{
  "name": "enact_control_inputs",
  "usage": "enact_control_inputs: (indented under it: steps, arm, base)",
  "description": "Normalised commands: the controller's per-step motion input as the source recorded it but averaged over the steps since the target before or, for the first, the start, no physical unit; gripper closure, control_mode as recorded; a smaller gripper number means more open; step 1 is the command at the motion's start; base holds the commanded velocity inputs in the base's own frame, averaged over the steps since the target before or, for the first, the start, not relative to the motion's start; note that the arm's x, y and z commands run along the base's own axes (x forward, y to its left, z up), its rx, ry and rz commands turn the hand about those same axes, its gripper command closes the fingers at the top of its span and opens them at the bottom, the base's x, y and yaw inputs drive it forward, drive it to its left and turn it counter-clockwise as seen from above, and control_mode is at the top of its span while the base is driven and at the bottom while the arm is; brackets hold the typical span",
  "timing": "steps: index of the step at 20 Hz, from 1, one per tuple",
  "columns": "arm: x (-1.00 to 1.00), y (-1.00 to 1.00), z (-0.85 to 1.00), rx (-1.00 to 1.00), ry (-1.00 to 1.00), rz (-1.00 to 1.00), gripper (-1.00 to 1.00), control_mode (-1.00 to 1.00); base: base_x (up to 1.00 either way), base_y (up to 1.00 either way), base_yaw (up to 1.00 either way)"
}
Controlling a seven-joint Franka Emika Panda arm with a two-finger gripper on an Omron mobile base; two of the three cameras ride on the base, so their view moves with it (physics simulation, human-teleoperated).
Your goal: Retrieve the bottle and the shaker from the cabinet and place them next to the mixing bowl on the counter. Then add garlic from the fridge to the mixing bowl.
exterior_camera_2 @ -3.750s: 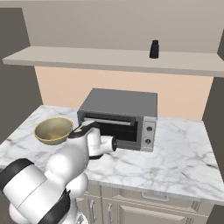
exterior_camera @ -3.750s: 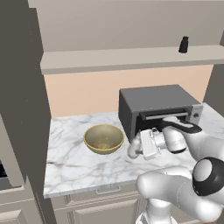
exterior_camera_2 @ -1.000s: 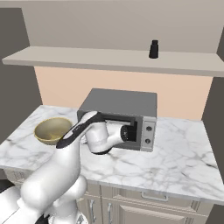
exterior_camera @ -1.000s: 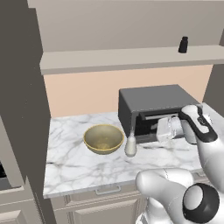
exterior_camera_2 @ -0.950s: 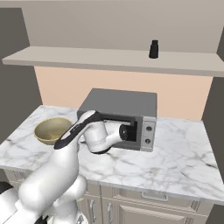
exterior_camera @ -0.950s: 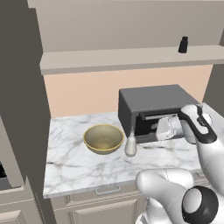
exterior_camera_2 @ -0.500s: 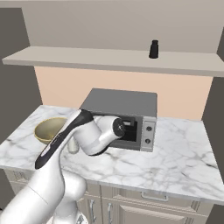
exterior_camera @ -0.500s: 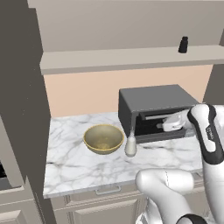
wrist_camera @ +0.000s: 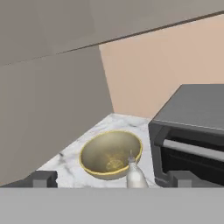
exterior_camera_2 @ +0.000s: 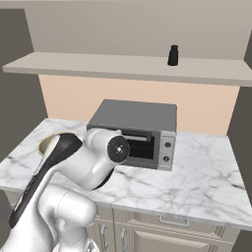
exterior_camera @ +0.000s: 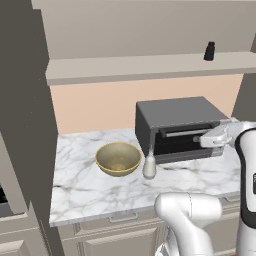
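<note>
On the marble counter [exterior_camera: 90, 185] the bottle [exterior_camera: 149, 166] stands beside the mixing bowl [exterior_camera: 118, 159], below the empty, parted gripper [wrist_camera: 111, 179].

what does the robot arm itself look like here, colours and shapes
The arm is built of glossy white rounded segments with a black band along one link and a dark round joint cap ringed in grey. The gripper ends in two small, blocky dark grey fingertips. No cables are visible, but small white markings are.

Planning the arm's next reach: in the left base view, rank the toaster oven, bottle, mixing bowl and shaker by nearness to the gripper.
1. toaster oven, right beside the gripper
2. bottle, lower left on the counter
3. mixing bowl, farther left
4. shaker, high on the shelf; its rank against the bowl is uncertain
</note>
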Motion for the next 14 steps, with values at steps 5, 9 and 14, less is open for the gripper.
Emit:
enact_control_inputs:
  steps: [5, 9, 14]
  arm:
    - [-0.48, -0.07, 0.87, 0.0, 0.0, -0.1, -1.0, -1.0]
    - [-0.23, -0.16, 0.85, 0.0, 0.0, -0.1, -1.0, -1.0]
    - [-0.14, -0.17, 0.92, 0.0, 0.0, -0.11, -1.0, -1.0]
  base:
    - [0.0, 0.0, 0.0]
    - [0.0, 0.0, 0.0]
    - [0.0, 0.0, 0.0]
